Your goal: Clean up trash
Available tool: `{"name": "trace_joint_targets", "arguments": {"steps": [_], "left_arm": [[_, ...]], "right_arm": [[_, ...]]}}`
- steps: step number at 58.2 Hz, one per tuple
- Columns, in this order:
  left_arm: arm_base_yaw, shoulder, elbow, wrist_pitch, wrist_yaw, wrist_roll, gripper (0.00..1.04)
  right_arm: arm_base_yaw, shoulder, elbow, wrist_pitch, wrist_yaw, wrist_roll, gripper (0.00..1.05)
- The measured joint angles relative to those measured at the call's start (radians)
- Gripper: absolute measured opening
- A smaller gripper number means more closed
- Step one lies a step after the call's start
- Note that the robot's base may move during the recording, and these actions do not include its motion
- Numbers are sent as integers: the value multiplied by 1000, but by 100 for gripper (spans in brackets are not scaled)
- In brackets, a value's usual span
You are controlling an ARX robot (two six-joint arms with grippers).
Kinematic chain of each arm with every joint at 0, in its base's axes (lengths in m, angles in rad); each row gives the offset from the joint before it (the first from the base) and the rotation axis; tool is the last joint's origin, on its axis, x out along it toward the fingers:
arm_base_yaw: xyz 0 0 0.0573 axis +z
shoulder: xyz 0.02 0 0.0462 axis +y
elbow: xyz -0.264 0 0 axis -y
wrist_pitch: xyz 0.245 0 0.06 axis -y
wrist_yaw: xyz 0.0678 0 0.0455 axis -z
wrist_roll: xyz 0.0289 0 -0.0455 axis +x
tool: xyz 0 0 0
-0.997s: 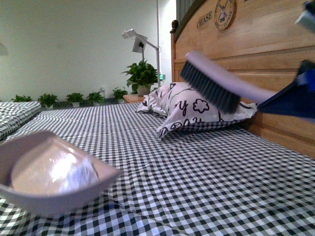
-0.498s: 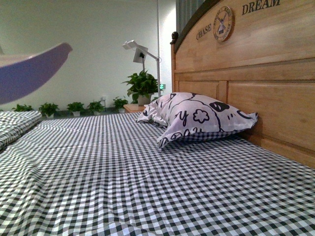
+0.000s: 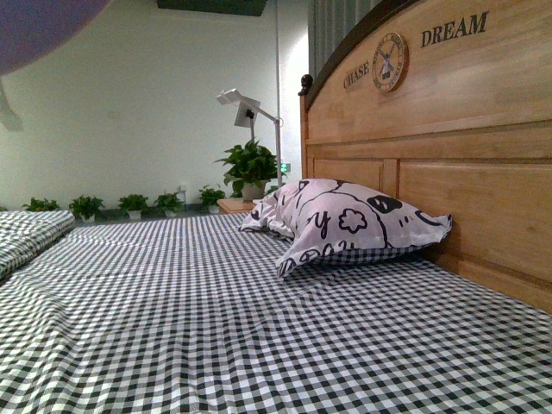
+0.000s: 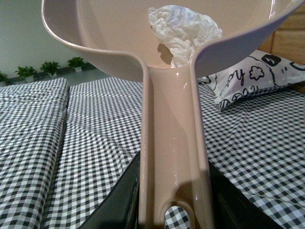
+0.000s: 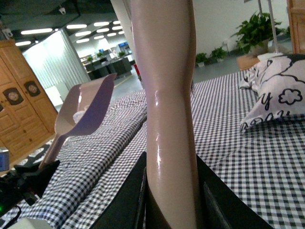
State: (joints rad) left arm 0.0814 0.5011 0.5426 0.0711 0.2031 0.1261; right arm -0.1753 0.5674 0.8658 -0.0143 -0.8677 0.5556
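Crumpled tissue trash (image 4: 183,29) lying in raised beige dustpan (image 4: 162,52), left gripper (image 4: 174,191) clamped on its handle, right gripper (image 5: 171,191) clamped on brush handle (image 5: 167,95) (bristles unseen), checkered bed (image 3: 259,328) open, pillow (image 3: 345,220) touching headboard (image 3: 448,129).

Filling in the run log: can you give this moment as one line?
left claw: shut on dustpan | tissue wad: in dustpan, lifted off bed | right claw: shut on brush handle | checked bedsheet: no trash visible

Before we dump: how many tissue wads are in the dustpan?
1: a crumpled white wad lying in the raised dustpan. More could hide beyond the frame's top edge.
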Motion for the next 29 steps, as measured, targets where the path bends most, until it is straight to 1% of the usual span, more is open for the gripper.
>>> {"name": "trace_joint_targets", "arguments": {"steps": [5,16,29], "left_arm": [[-15,-40,-3,-25,-11,-10,28],[-28,-93,-14,-63,-35,-38,28],[-29,-93,-19,-65,-36,-43,28]], "right_arm": [[26,-16,-2,-1,23,2,21],[19,-17,-16,-75,117,-14,21],[14,-19,-16,-81,119,-29,21]]}}
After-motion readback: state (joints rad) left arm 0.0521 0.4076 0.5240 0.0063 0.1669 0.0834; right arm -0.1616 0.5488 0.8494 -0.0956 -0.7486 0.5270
